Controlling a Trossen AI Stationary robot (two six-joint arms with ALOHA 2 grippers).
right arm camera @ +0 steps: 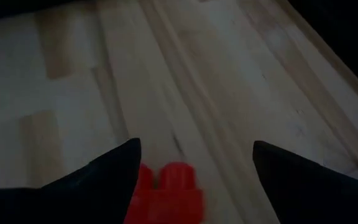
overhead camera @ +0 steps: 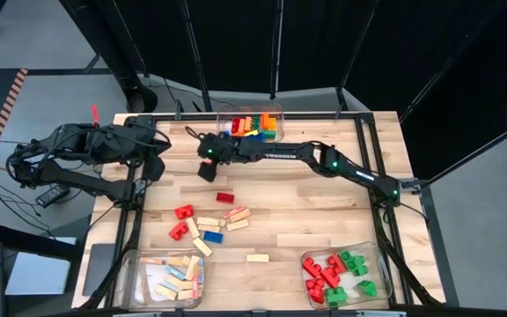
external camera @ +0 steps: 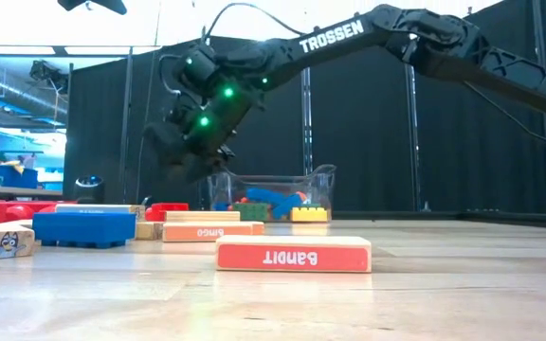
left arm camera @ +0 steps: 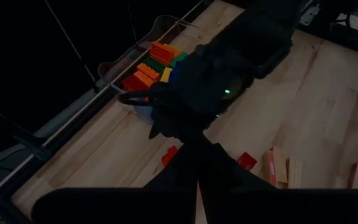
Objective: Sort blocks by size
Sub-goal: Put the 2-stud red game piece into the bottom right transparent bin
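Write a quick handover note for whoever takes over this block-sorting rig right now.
Right gripper: open, empty, above a red brick.
Left gripper: shut, parked at the table's left edge.
Done: far bin holds mixed coloured bricks, near-left bin wooden bars, near-right bin red and green bricks.
Left: loose blocks mid-table, including the red brick, a blue brick and wooden bars.

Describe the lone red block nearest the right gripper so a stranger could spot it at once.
Start at the clear bin of mixed bright bricks on the table's far edge, then find the open right gripper nearby. The small red studded brick lies alone on bare wood beside it, apart from the cluster of red, blue and tan blocks.
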